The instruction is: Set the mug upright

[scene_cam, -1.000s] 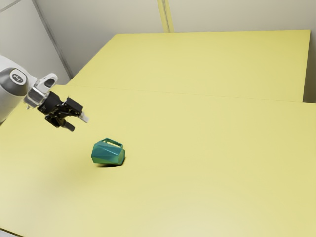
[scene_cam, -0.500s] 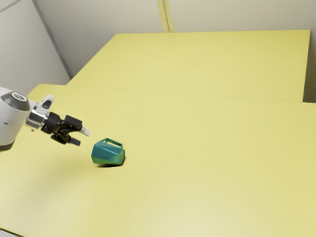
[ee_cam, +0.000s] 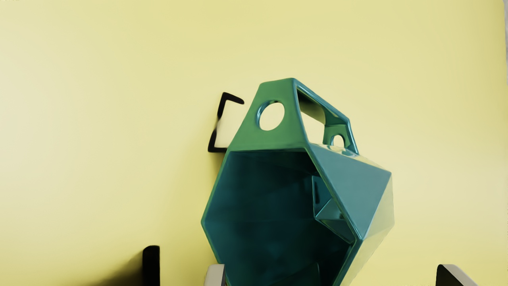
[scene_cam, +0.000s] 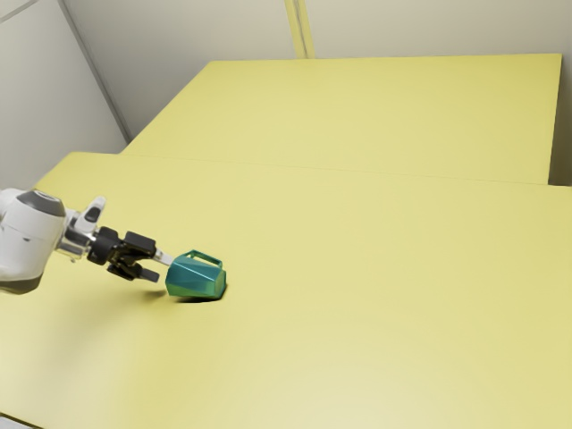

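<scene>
Glossy teal, faceted mug [scene_cam: 196, 277] is lying on its side on flat yellow surface [scene_cam: 357, 259], just beyond claw [scene_cam: 160, 268], toward exterior view's right. Mouth is facing claw, long axis pointing away. Claw is gaping, clamping nothing.

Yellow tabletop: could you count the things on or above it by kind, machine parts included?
Mug, teal, lying on its side: 1
Robot arm, mostly white: 1
Gripper, black, open: 1
Total: 3

bright light, pale glare on the yellow table [scene_cam: 384, 375], thin dark shadow under the mug [scene_cam: 197, 279]
</scene>
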Controlling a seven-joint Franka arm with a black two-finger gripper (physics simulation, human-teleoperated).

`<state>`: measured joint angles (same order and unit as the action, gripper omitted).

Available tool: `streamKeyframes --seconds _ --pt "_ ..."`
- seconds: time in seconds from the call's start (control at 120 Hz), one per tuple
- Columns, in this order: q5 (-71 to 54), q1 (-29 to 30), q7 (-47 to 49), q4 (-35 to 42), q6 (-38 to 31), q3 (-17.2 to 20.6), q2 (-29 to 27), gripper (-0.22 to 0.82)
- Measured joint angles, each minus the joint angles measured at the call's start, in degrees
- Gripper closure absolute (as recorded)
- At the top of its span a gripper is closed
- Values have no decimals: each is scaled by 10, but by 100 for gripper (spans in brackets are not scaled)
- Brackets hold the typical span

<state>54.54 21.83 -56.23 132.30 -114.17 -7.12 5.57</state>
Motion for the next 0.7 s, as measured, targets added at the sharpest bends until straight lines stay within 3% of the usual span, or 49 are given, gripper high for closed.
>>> streamKeyframes --seconds 0.7 --pt "59 -15 -89 0 38 8 23 3"
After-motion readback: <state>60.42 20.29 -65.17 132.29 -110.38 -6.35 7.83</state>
